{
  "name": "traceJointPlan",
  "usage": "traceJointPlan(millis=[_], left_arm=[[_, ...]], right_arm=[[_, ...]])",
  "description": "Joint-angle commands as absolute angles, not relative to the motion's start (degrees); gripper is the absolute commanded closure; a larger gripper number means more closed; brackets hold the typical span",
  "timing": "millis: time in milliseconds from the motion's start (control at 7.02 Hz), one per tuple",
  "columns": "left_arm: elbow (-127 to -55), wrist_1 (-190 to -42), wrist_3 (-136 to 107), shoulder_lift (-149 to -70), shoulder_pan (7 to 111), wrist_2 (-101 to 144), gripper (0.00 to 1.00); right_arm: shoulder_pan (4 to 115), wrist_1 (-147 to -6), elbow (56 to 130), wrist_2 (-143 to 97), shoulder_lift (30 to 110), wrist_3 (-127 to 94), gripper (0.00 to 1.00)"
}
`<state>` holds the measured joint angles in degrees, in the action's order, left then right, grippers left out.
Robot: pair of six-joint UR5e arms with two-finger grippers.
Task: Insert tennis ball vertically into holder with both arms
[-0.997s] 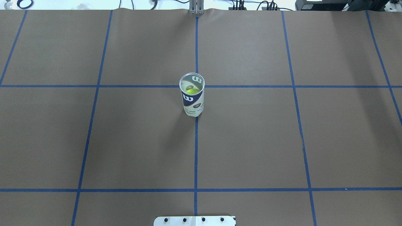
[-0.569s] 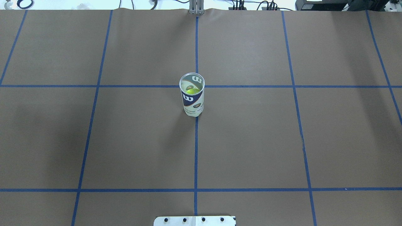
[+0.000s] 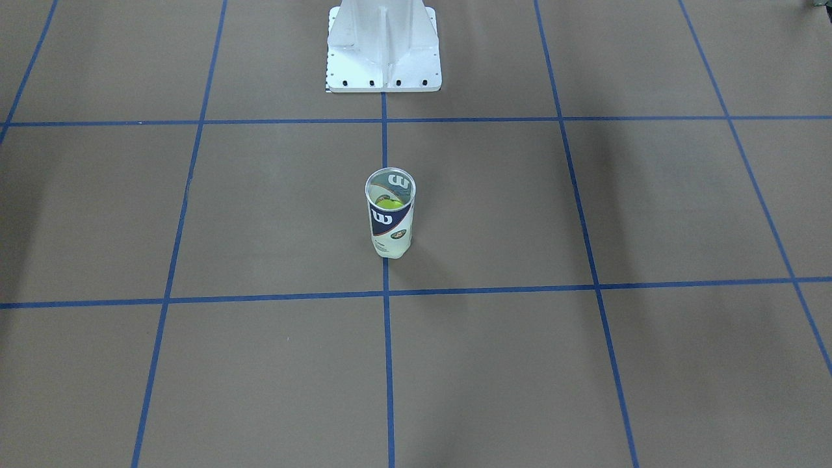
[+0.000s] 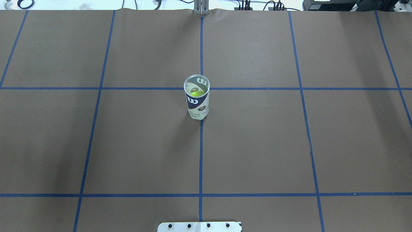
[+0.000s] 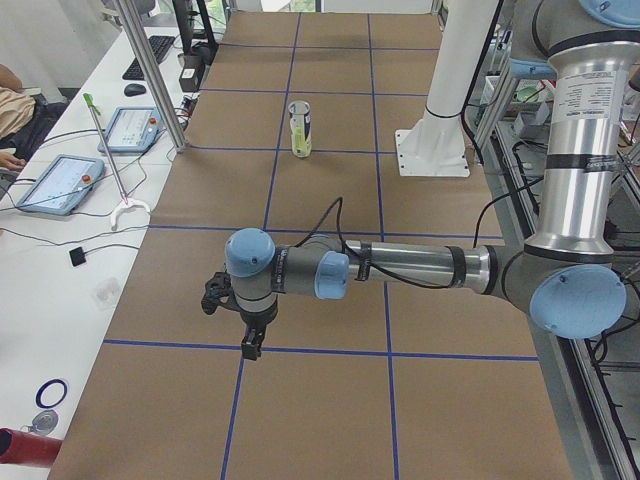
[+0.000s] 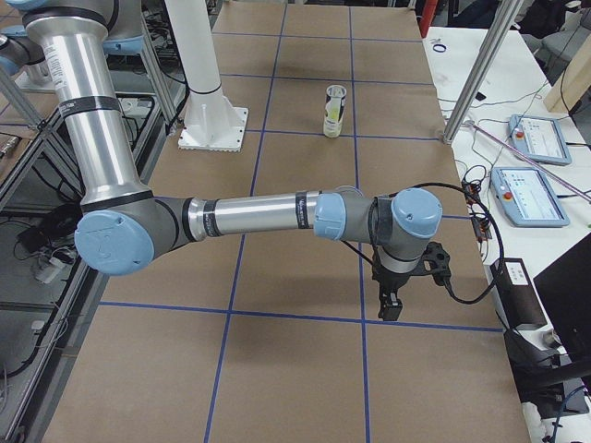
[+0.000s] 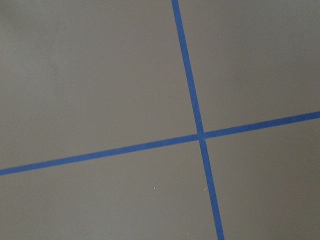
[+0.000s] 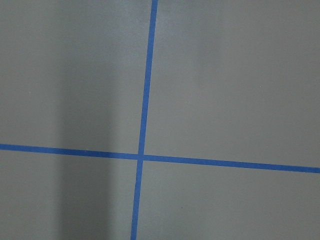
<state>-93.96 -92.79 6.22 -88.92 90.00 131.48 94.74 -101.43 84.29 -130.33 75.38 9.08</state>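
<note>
The holder [image 4: 197, 101] stands upright at the table's middle on the blue centre line, its metal-rimmed mouth facing up. The yellow-green tennis ball [image 4: 197, 93] lies inside it, seen through the mouth, and the ball [image 3: 389, 203] shows the same way inside the holder [image 3: 390, 224] in the front-facing view. Both arms are far from it. The left gripper [image 5: 255, 345] hangs well above the paper at the table's left end. At the right end the right gripper [image 6: 392, 307] hangs likewise. I cannot tell whether either is open or shut. Both wrist views show only brown paper and blue tape.
The white pedestal base [image 3: 383, 52] is bolted at the robot's edge. Blue tape divides the brown table [image 4: 257, 145] into squares. Side benches carry tablets [image 5: 55, 183] [image 6: 531, 194], cables and metal posts [image 5: 150, 70]. A person's arm [image 5: 15, 110] rests at the bench edge.
The holder and ball have not moved. The left gripper has moved and come lower, and faint shadows on the paper at the left side have shifted.
</note>
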Motion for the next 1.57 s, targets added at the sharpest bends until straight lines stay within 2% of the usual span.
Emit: traceJointPlan(millis=[0, 427, 1424], left_arm=[[-95.9, -92.4, 4.2, -87.0, 89.9, 131.5, 0.00], [-92.7, -93.8, 3.6, -87.0, 89.8, 131.3, 0.00], [-92.9, -93.8, 4.0, -87.1, 89.6, 131.2, 0.00]], right_arm=[[94.6, -101.5, 86.4, -129.1, 75.3, 6.8, 0.00], [94.5, -101.5, 86.6, -129.4, 76.2, 6.3, 0.00], [94.4, -99.5, 86.6, -129.6, 79.3, 6.4, 0.00]])
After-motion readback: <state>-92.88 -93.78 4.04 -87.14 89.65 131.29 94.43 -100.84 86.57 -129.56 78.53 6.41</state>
